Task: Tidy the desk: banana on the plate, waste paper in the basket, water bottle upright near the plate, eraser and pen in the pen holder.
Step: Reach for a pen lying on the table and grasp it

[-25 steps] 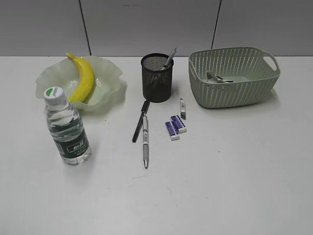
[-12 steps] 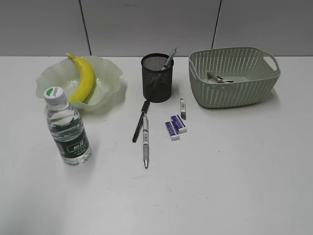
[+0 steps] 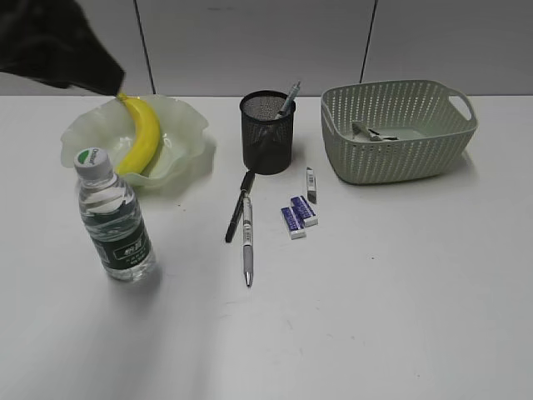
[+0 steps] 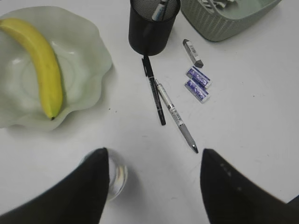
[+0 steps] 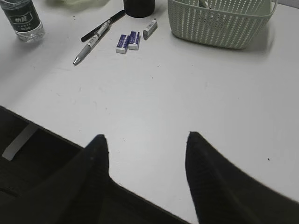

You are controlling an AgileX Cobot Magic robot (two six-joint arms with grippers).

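**Desk half tidied, pens and erasers loose**

The bottle [image 3: 115, 218] stands upright on the white counter [image 3: 375, 292], just in front of the plate [image 3: 179, 133]. Its dark green label carries white lettering too small to read, and the white cap has a green mark. The banana [image 3: 143, 133] lies in the plate. Crumpled paper [image 3: 372, 132] sits inside the green basket [image 3: 396, 158] at the right rear.

The black mesh pen holder [image 3: 268, 133] stands between plate and basket with one pen [image 3: 289, 98] leaning out of it. In front of it lie a black pen [image 3: 239, 208] and a silver pen [image 3: 246, 242], touching. Beside them are two blue-sleeved erasers [image 3: 297, 217] and a grey one [image 3: 311, 183]; their print is illegible.

The left gripper [image 4: 154, 186] hangs above the bottle, fingers spread and empty. The right gripper [image 5: 145, 177] hovers over the counter's near edge, fingers apart, holding nothing.
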